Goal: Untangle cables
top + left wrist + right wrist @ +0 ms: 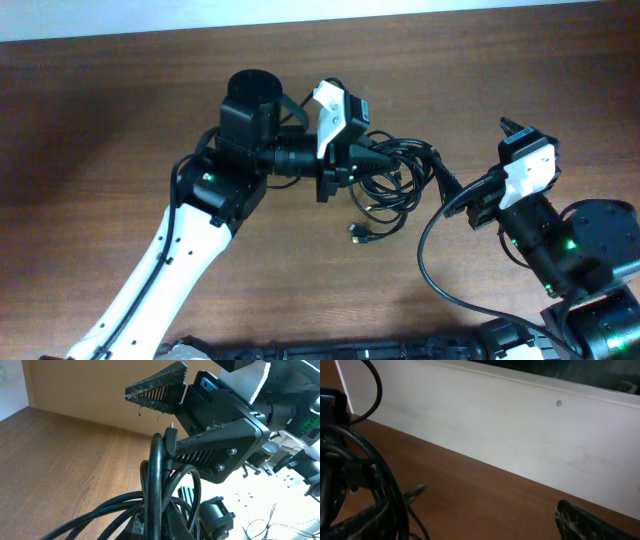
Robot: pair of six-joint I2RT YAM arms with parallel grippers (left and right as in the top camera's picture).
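On the left, my left gripper (362, 160) reaches in over the brown wooden table (120, 100), its jaws pressed together on a strand of the thin black flexible cables (395, 185). In its wrist view the pinched cord rises steeply out of the grip. The bundle lies just right of centre, towards the far side, a loose knot of overlapping loops with small metal-tipped plug ends (358, 235) trailing out on the near side. Right of that, my right gripper (455, 200) sits at the bundle's right edge with its jaws spread wide and nothing held; one loop passes close by a finger. I judge this to be the step of anchoring one cord while lining up a second grasp. Next I need to close the right jaws on a different strand, then draw the two arms apart slowly so the loops slip rather than tighten
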